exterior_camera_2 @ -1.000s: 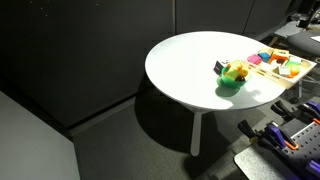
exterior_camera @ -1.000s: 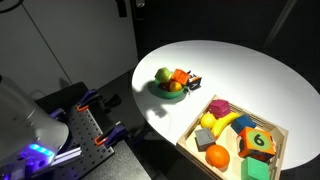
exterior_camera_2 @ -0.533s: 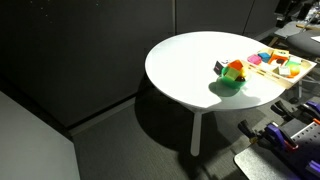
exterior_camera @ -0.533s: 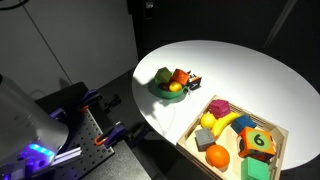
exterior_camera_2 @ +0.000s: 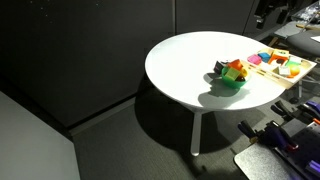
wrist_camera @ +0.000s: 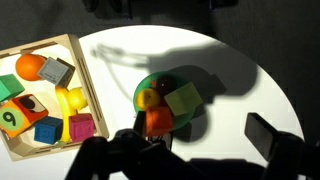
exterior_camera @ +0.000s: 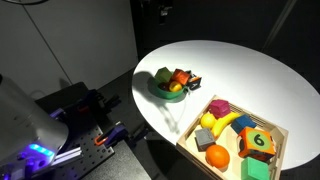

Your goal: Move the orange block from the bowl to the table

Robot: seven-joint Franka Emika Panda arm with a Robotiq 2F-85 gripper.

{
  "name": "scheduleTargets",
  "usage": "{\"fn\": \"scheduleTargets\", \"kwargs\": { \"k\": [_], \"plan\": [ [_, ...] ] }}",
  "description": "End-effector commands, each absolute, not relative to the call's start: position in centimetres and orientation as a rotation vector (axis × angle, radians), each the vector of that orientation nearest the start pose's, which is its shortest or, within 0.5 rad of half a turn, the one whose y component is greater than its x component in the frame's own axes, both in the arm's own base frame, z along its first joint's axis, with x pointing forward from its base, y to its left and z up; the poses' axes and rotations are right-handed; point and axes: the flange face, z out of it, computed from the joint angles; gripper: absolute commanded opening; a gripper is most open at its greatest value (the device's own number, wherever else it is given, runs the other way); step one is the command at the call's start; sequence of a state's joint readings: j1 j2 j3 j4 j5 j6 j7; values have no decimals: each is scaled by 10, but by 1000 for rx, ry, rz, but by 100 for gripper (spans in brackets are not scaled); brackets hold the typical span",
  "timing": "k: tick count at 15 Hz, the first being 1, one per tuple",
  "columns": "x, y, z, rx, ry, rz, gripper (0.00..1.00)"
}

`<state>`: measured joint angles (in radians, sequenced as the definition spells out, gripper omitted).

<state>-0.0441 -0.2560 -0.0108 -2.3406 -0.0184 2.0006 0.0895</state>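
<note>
The orange block (wrist_camera: 158, 122) lies in the dark-green bowl (wrist_camera: 196, 124) with a green block (wrist_camera: 183, 100) and a yellow piece (wrist_camera: 148, 98). The bowl (exterior_camera: 163, 93) (exterior_camera_2: 231, 84) stands on the white table (exterior_camera: 245, 65) (exterior_camera_2: 185, 60) near its edge, and the orange block (exterior_camera: 180, 76) (exterior_camera_2: 237, 68) shows in both exterior views. In the wrist view my gripper (wrist_camera: 195, 150) is open and empty, high above the bowl, its dark fingers either side. The arm's shadow covers the bowl.
A wooden tray (wrist_camera: 88, 85) (exterior_camera: 196, 120) (exterior_camera_2: 262, 70) beside the bowl holds an orange fruit (exterior_camera: 218, 156), a banana, a numbered green-and-orange cube (exterior_camera: 259, 141) and several coloured blocks. The table edge is close to the bowl. Bare white tabletop (wrist_camera: 120, 60) lies around the bowl.
The arm has moved in over the table toward the bowl. Its shadow now falls on the bowl. Nothing on the table has moved.
</note>
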Motion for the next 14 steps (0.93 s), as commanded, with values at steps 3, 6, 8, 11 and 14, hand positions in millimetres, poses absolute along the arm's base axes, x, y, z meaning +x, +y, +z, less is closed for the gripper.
{"fn": "scheduleTargets", "kwargs": {
  "k": [3, 6, 8, 11, 14],
  "plan": [
    [463, -27, 426, -3147, 216, 137, 100],
    [466, -27, 428, -3147, 217, 131, 100],
    [466, -27, 428, -3147, 217, 130, 100],
    [473, -34, 427, -3144, 241, 134, 100],
    [479, -45, 420, -3139, 281, 145, 100]
  ]
}}
